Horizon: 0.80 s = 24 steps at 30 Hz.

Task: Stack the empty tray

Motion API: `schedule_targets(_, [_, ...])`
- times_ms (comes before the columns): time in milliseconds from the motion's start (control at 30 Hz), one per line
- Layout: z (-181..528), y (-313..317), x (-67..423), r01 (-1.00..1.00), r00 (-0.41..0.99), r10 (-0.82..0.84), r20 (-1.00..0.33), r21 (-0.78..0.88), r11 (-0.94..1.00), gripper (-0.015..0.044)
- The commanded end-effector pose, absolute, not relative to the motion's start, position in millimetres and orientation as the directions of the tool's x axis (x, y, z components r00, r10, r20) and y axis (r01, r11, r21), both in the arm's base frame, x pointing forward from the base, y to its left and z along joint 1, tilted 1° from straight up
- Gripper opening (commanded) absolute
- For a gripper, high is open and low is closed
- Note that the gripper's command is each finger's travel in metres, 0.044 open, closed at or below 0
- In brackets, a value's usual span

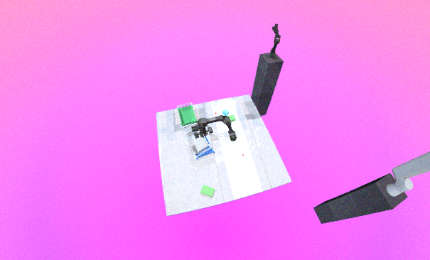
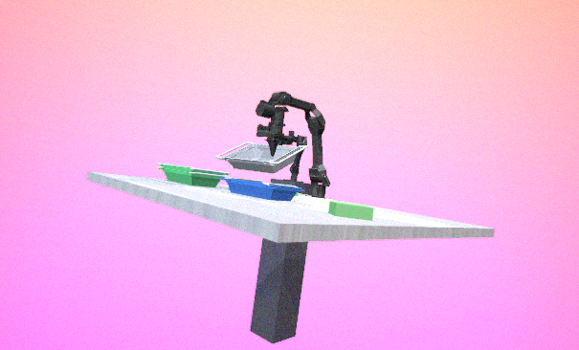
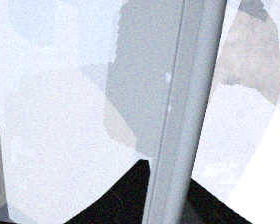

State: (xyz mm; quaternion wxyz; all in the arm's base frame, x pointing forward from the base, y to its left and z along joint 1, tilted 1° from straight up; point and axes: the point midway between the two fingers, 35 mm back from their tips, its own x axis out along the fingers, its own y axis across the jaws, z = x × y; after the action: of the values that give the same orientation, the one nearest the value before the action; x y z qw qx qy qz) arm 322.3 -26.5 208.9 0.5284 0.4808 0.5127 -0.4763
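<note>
My gripper [image 2: 272, 151] [image 1: 200, 134] is shut on the rim of the empty grey tray [image 2: 257, 163] [image 3: 191, 96] and holds it in the air, roughly level. In the wrist view the tray's rim runs up between the dark fingers. A blue tray [image 2: 260, 189] [image 1: 206, 153] stands on the table below the held tray, with a clear gap between them. I cannot make out its load or its wire bars at this size. A green tray [image 2: 190, 175] [image 1: 186, 115] with wire bars stands further back on the table.
A flat green block [image 2: 351, 210] [image 1: 207, 190] lies near the table's [image 2: 284, 229] front edge. A cyan block [image 1: 225, 112] and a small green block [image 1: 232, 118] lie by the arm's base. A dark pillar [image 1: 266, 83] stands beyond the far corner.
</note>
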Motion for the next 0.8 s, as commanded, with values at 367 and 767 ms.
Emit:
schedule_targets(367, [213.4,-26.0,321.6,0.995,0.039,-0.011,-0.999,0.038,0.088,0.0])
schedule_targets(767, [205.7,-26.1,322.5,0.995,0.039,-0.011,-0.999,0.038,0.088,0.0])
